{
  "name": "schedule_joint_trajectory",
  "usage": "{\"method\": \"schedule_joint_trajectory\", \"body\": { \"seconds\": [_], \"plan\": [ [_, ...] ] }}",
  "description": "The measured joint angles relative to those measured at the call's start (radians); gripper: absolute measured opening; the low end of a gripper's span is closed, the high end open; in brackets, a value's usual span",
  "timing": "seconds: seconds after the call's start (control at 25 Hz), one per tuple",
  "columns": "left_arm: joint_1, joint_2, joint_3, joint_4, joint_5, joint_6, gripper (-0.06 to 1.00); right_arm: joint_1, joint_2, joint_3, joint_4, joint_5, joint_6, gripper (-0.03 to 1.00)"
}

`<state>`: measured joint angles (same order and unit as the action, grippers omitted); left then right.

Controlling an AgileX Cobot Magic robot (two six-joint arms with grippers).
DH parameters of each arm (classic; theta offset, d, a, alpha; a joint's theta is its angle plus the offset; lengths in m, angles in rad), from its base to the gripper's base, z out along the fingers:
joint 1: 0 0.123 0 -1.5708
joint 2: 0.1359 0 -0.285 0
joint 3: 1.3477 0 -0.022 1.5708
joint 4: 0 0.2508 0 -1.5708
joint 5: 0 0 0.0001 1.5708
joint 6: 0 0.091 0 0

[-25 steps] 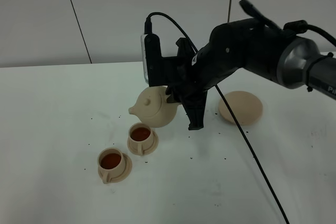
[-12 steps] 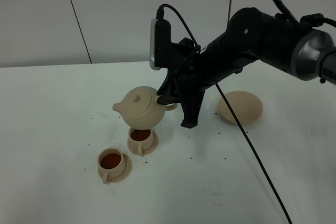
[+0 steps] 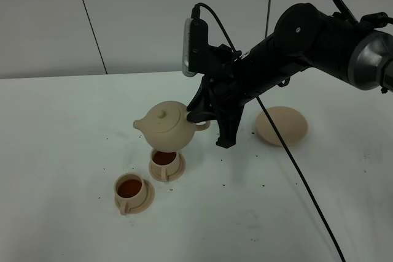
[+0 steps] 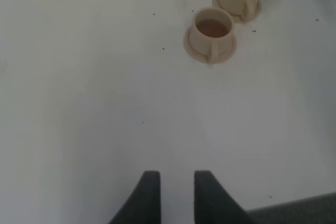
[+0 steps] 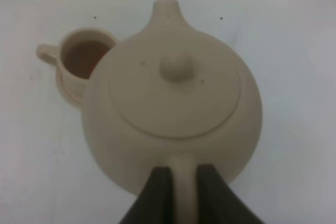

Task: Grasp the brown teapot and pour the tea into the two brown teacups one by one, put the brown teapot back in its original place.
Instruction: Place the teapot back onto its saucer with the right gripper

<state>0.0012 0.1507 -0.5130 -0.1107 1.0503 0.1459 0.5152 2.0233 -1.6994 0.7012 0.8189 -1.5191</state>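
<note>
My right gripper [image 5: 179, 182] pinching the brown teapot [image 3: 167, 126] by its handle above one filled teacup [image 3: 164, 159], my left gripper [image 4: 176, 190] slightly parted, empty, over the table [image 3: 61, 151].

On the worktop [image 3: 73, 151] we see two teacups [image 3: 139, 186], each on its own saucer, one nearer and left, one farther and right. The teapot [image 3: 167, 126] hangs directly above the farther cup. The wide saucer [image 3: 282, 126] lies well apart, to the right.

High view faces the table [image 3: 61, 151]; wrist views, perhaps nearer, share teacups [image 4: 212, 28].
</note>
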Motion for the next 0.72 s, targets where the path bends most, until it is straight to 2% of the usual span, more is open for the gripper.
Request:
{"method": "schedule_joint_trajectory", "body": {
  "seconds": [0.32, 0.72],
  "plan": [
    [0.000, 0.000, 0.000, 0.000, 0.000, 0.000, 0.23, -0.005, 0.000, 0.000, 0.001, -0.002, -0.002, 0.10],
    [0.000, 0.000, 0.000, 0.000, 0.000, 0.000, 0.23, -0.121, 0.000, 0.014, 0.021, -0.010, -0.019, 0.10]
  ]
}}
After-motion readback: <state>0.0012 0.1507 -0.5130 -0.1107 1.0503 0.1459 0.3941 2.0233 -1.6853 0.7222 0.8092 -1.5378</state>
